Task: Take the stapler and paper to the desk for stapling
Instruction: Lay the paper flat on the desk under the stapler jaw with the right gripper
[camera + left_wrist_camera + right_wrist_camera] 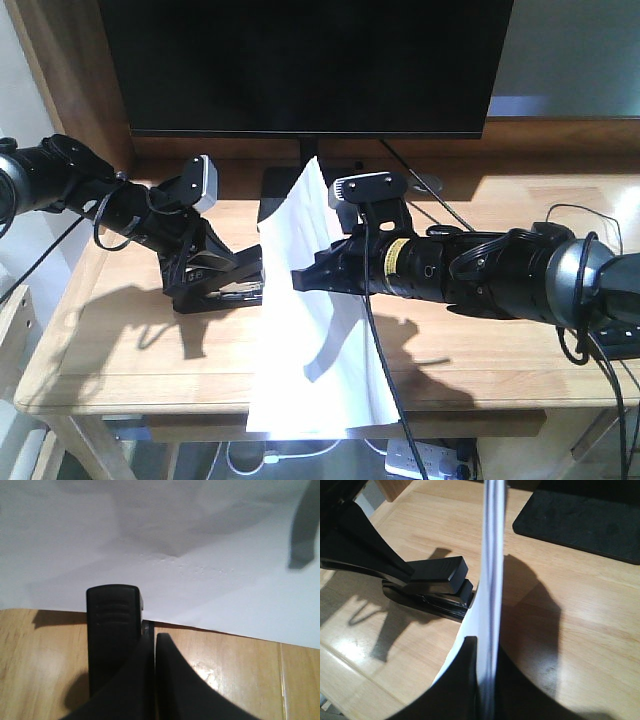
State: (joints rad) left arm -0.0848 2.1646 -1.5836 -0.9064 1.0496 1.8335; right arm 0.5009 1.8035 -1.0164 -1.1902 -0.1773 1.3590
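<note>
In the front view, the left end effector [235,262] is low over the tabletop [120,345], on the stapler [225,290], which sits in front of the monitor [300,60]. The right end effector [300,275] holds the paper [310,350] from the other side. The paper stands up between the two arms. Its lower part lies on the tabletop and hangs over the front rim.

In the left wrist view, the two fingers [180,690] are pressed together with only a thin slit between them, so this end effector is closed. It seems to lie on the stapler [112,625] and not around it, but the view does not make this sure. The head of the stapler reaches the edge of the paper [200,545].

In the right wrist view, the paper [492,555] is seen edge-on, clamped between the right fingers [455,690]. Its edge meets the mouth of the stapler [437,577]. How deep it goes inside is hidden.

Several things could go wrong from here. The paper is thin and bends, so if it sits only at the mouth, a press may miss it or catch only some sheets. A closed end effector pushing on the smooth top may slide off, or push the stapler along the tabletop. The overhanging part may also drag the paper toward the floor once the right hold opens.
</note>
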